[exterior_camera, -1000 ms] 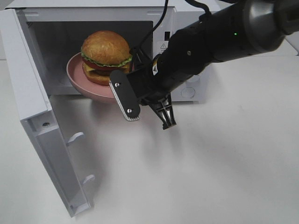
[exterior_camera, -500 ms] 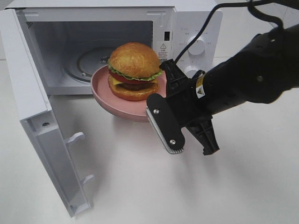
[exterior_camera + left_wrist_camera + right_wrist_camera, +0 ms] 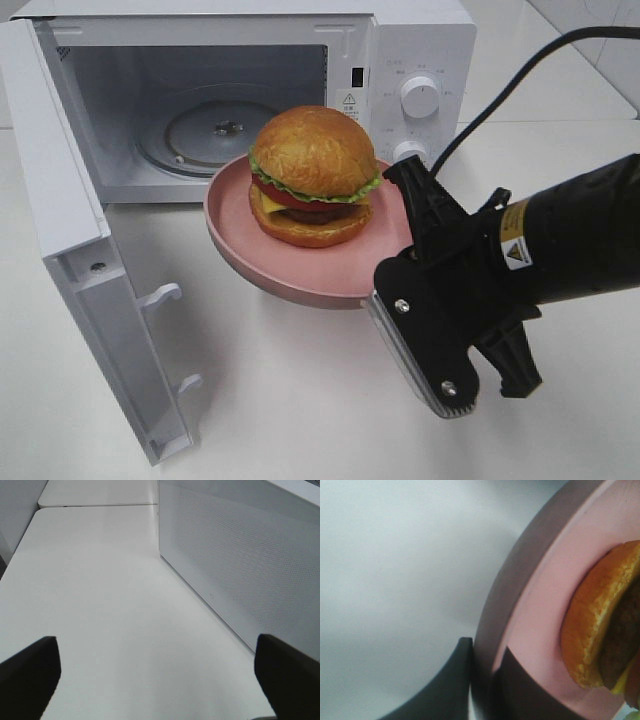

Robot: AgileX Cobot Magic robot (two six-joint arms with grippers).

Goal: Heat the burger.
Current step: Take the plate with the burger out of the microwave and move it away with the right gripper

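Pink plate (image 3: 290, 275) with the burger (image 3: 312, 176) held in the air just outside the open microwave (image 3: 420, 40).
Right gripper (image 3: 485, 672) is clenched on the plate's rim, one finger (image 3: 445, 680) under it and one on top, beside the bun. The plate hangs above the table (image 3: 300, 400), in front of the cavity and its glass turntable (image 3: 205, 128); the door (image 3: 90, 270) stands swung wide. Left gripper (image 3: 155, 680) is spread open, empty, over bare table beside the microwave's side wall.
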